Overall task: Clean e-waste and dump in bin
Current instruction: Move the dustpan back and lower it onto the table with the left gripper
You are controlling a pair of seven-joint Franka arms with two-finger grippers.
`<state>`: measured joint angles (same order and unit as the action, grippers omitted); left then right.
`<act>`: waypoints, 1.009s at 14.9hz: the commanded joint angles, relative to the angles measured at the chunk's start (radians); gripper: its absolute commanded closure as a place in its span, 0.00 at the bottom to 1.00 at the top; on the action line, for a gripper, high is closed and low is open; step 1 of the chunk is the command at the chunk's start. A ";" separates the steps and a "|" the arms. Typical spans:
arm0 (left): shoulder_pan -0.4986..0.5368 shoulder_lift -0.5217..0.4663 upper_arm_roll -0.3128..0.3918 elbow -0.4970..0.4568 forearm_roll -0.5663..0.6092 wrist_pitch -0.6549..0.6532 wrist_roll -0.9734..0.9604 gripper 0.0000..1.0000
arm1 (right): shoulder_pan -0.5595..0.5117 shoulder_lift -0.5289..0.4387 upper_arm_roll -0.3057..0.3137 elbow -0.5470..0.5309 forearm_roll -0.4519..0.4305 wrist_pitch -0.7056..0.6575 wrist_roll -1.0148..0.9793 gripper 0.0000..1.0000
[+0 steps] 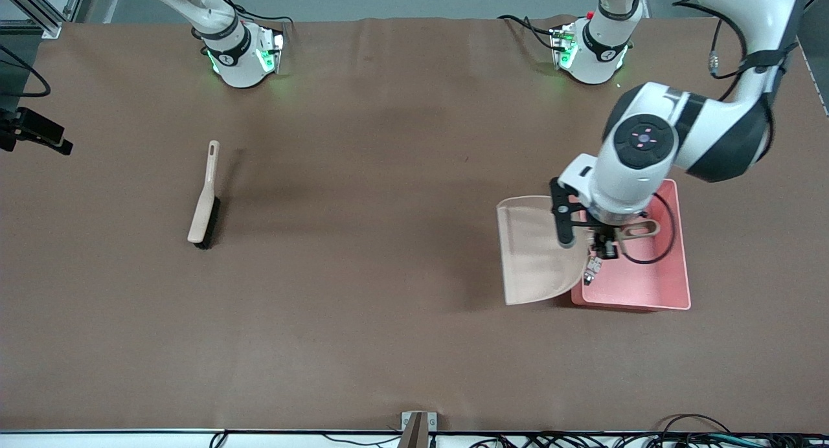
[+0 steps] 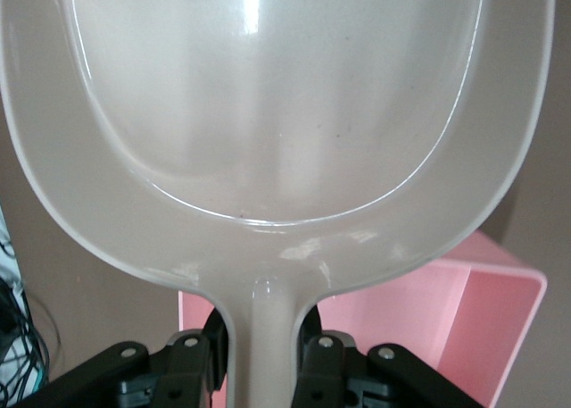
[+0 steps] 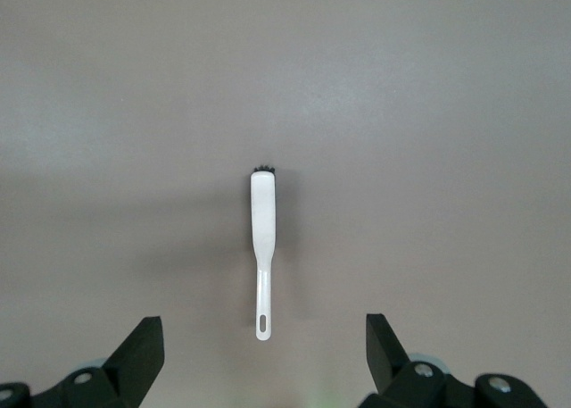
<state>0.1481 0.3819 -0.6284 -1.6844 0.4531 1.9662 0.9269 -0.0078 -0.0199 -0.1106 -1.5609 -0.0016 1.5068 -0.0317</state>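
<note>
My left gripper [image 1: 607, 244] is shut on the handle of the beige dustpan [image 1: 534, 254] and holds it over the edge of the pink bin [image 1: 647, 289]. The pan sticks out over the table toward the right arm's end. In the left wrist view the gripper [image 2: 263, 359] clamps the handle, the dustpan's [image 2: 268, 113] inside looks bare, and the bin [image 2: 500, 328] lies under it. The e-waste shows only in the front view. My right gripper [image 3: 263, 337] is open and empty, high over the brush [image 3: 263, 220].
The beige brush [image 1: 205, 205] with black bristles lies on the brown table toward the right arm's end. A black cable loop [image 1: 667, 241] from the left arm hangs over the bin. The arm bases stand along the table's edge farthest from the front camera.
</note>
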 commanded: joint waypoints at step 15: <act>-0.206 0.204 0.009 -0.001 -0.001 0.229 -0.180 1.00 | -0.006 -0.006 0.008 0.002 -0.012 -0.013 0.015 0.00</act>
<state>-0.0461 0.5678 -0.6246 -1.6892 0.4510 2.1636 0.7595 -0.0084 -0.0199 -0.1107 -1.5607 -0.0028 1.5039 -0.0314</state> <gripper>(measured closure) 0.670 0.000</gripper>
